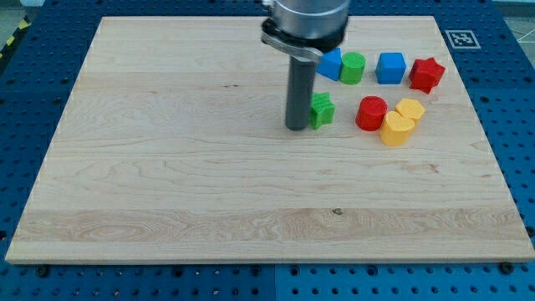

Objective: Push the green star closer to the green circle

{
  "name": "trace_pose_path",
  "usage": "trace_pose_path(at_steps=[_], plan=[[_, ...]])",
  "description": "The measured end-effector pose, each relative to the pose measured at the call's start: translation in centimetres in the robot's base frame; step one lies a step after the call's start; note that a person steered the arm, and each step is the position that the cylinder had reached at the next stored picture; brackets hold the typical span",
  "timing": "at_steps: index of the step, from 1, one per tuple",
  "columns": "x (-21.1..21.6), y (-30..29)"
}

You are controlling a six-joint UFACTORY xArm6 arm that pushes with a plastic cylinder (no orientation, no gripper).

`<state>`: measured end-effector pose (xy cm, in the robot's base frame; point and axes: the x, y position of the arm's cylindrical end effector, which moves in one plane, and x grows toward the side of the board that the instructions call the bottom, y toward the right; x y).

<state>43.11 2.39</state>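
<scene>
The green star (322,109) lies on the wooden board (167,167) right of centre, in the upper half. My tip (297,127) rests on the board just left of the star, touching or nearly touching its left side. The green circle (353,68) stands above and to the right of the star, a short gap away. The rod hides part of the star's left edge.
A blue block (331,63) sits against the green circle's left, partly hidden by the arm. A blue cube (390,68) and a red star (426,74) lie to its right. A red circle (371,113) and two yellow blocks (398,129) (410,109) lie right of the green star.
</scene>
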Motion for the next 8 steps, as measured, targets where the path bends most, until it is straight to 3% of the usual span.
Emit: trace_pose_path(at_steps=[2, 4, 7, 8], plan=[[2.6, -1.3], [2.3, 7.4], [-5.9, 1.1], [-3.1, 0.8]])
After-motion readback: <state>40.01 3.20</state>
